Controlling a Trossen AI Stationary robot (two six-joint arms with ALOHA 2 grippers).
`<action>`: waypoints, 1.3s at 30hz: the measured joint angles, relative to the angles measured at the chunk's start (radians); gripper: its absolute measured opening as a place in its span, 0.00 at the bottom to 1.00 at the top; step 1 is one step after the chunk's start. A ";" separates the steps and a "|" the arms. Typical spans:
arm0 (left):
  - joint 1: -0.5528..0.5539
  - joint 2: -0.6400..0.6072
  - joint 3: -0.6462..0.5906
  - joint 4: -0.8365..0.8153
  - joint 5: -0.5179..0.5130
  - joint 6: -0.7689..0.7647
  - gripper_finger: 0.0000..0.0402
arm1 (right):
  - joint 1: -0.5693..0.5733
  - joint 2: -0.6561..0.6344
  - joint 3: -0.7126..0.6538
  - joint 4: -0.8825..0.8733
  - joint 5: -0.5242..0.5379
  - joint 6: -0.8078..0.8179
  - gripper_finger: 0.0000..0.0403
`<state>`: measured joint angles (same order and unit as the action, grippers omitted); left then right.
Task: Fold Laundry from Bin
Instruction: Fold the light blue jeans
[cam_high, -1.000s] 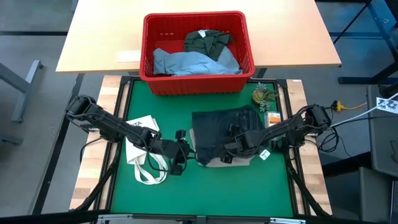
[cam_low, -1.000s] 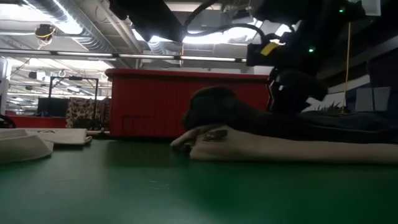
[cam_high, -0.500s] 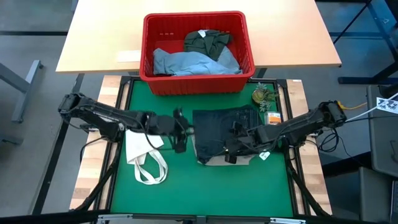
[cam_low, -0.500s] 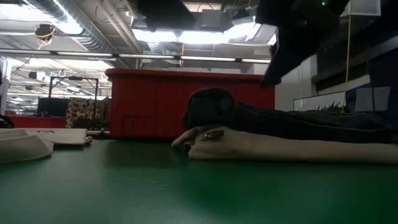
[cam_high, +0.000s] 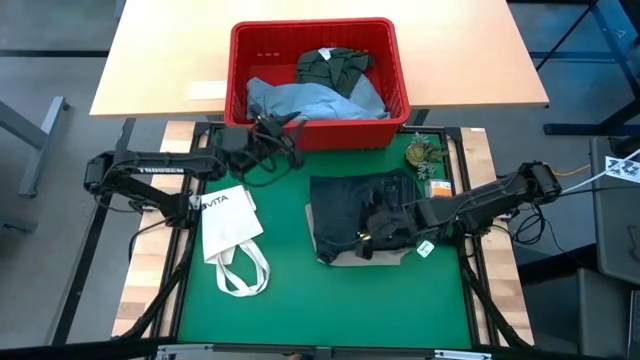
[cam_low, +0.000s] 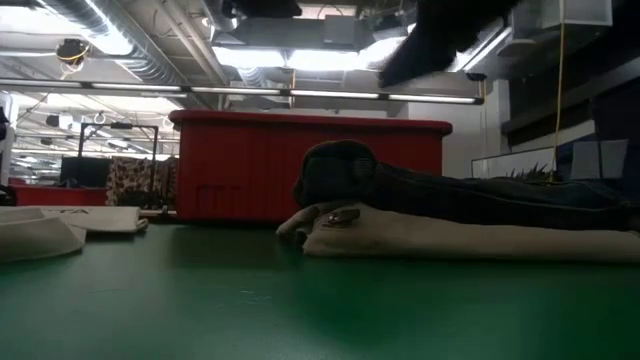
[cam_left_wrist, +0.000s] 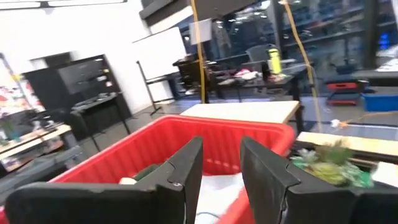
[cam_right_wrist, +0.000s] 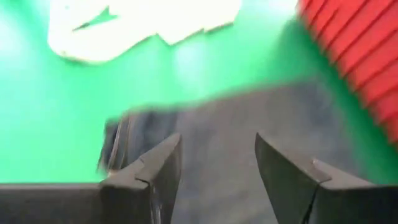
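The red bin stands at the table's far edge with a light blue garment and a dark olive piece inside. Folded dark navy jeans lie on folded beige trousers on the green mat, right of centre. My left gripper hovers open at the bin's near wall, level, with the bin's rim showing between its fingers. My right gripper hangs open above the dark jeans, slanting down, touching nothing.
A white tote bag with looped straps lies on the mat's left half. A small plant and an orange item sit at the far right corner. A wooden table carries the bin. Bare green mat fills the near side.
My left gripper has swung from beside the tote bag toward the table's far edge and upward, tipping to level at the bin's near wall. My right gripper has risen off the dark jeans, tipping up somewhat. The folded pile has stayed in place.
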<state>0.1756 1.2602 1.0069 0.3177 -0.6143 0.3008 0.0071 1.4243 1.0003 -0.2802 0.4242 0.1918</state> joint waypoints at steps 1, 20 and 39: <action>0.011 0.000 0.000 0.000 0.001 0.000 0.26 | -0.009 0.000 0.024 0.007 0.029 -0.025 0.51; 0.033 0.001 0.000 -0.101 0.138 -0.010 0.26 | -0.788 0.062 0.509 0.047 -0.090 -0.218 0.51; 0.033 0.002 -0.001 -0.106 0.138 -0.038 0.26 | -1.029 0.516 0.734 -0.169 -0.392 -0.114 0.51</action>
<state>0.2085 1.2621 1.0061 0.2119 -0.4763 0.2629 -1.0222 1.9405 1.7343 -0.4488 0.0319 0.0780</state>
